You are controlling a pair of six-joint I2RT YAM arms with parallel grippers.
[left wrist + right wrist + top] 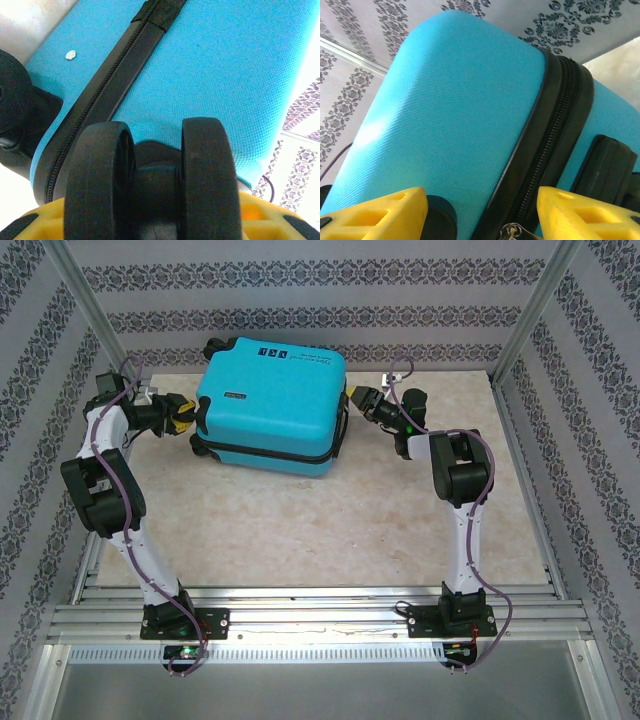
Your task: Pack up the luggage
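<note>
One luggage (270, 400) – turquoise hard shell, lying flat at the far middle of the table (300, 530). Both halves are together and the black zip (555, 125) runs round the seam. No clothes lie outside it, so packing looks done or nearly so; closing the seam appears to be the step in hand.

Two grippers, one at each end:
- Left gripper (183, 418) – at the left end, well above the table. Its yellow fingers (280, 220) are pressed to either side of a black double wheel (150, 175). Judged a brace, pinning the luggage so it cannot slide while the other end is worked.
- Right gripper (358, 400) – at the right end, level with the seam. Its fingers (380, 215) are spread, holding nothing, with the shell corner and zip line between them. A small metal pull (511, 232) shows just between the fingertips – likely what they are lined up to take.

Risk, as judged: the pull is small and may slip from the grasp.
</note>
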